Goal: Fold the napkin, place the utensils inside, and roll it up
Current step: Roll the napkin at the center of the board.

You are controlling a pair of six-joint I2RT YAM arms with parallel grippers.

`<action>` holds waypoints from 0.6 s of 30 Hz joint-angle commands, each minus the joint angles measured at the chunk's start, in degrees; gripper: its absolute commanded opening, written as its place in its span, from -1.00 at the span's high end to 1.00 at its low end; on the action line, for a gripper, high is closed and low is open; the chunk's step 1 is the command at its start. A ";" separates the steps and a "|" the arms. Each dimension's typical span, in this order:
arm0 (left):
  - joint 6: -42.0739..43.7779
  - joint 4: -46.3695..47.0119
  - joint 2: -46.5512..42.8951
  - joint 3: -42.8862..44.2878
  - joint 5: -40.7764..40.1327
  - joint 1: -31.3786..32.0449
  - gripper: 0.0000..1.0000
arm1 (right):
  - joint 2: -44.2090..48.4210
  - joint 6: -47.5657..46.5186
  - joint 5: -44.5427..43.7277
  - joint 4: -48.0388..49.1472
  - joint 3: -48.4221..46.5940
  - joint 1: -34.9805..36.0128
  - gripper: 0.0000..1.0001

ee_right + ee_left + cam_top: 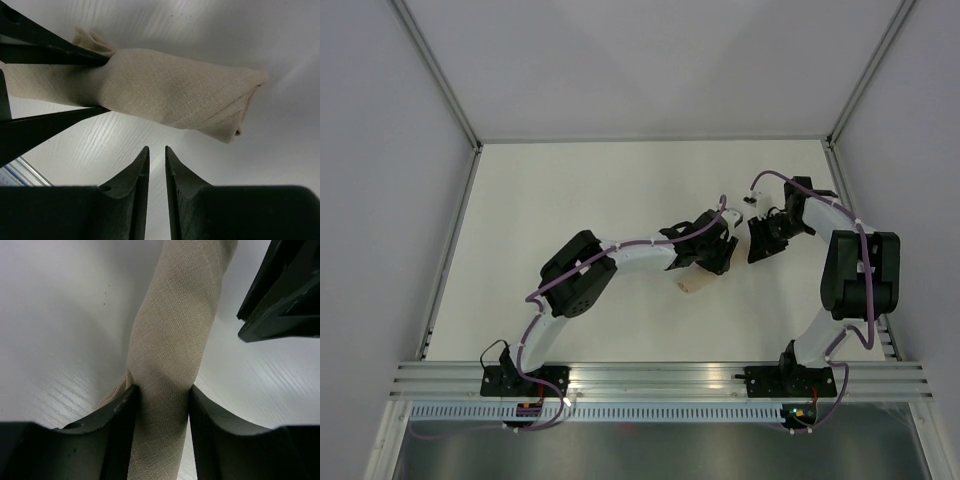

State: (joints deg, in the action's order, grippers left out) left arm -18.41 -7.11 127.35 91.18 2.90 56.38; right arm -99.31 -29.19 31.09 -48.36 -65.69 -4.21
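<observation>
Left gripper (164, 405) pinches the rolled napkin (172, 355); right gripper (157, 155) closed, empty, at its three o'clock. Roll likely soft, light; grip mid-length

— How many cloths are there?
— One napkin (175, 95), lying across the upper half of the right wrist view.
— And arms?
— Two. The left arm (582, 275) is at centre left of the top view and the right arm (858, 270) is at its right side.
— Grippers?
— Also two, the left gripper (162, 395) and the right gripper (156, 150). Each has two fingers (135, 190), so four in all.
— Tables?
— One table (570, 200).
</observation>
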 commanded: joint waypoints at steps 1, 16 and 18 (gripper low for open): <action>-5.05 -2.29 2.55 0.58 -1.67 0.31 -0.02 | -2.46 -0.96 -1.65 -0.95 0.83 1.13 0.53; -5.93 -1.15 1.85 2.95 -4.91 0.13 -0.25 | -11.95 4.14 -2.26 1.42 -7.69 5.60 0.59; -5.67 -0.97 1.59 3.31 -5.44 0.05 -0.27 | -13.19 5.45 -2.44 2.21 -9.53 5.79 0.58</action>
State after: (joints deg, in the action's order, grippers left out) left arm -21.87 -6.85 127.87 92.42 -0.16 56.62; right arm -110.78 -27.29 30.15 -47.59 -71.26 0.36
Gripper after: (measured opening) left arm 0.629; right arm 0.208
